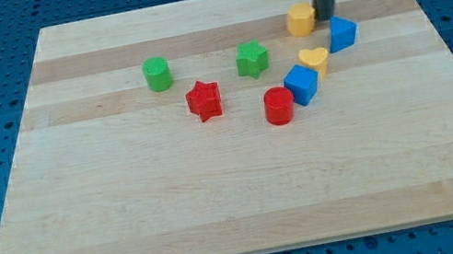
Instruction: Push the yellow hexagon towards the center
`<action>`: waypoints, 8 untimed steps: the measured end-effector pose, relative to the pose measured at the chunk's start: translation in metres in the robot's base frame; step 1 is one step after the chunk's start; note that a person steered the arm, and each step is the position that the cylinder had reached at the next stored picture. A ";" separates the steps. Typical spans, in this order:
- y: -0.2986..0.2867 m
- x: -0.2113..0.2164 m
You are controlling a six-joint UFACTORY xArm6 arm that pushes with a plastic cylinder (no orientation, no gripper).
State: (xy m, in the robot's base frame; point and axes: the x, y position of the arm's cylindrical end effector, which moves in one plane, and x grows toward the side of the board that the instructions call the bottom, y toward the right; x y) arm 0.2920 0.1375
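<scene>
The yellow hexagon [300, 19] sits on the wooden board [129, 209] at the upper right. My tip [326, 16] stands right against its right side, between it and the blue triangular block [341, 33]. The dark rod rises from there out of the view's top. A yellow heart [315, 59] lies just below the hexagon.
A blue cube [301, 84] and a red cylinder [279, 106] sit in a diagonal row below the yellow heart. A green star [252, 59] lies left of the hexagon, a red star [203, 100] and a green cylinder [157, 73] further left.
</scene>
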 end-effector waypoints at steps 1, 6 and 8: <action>-0.036 0.000; -0.107 0.015; -0.129 0.021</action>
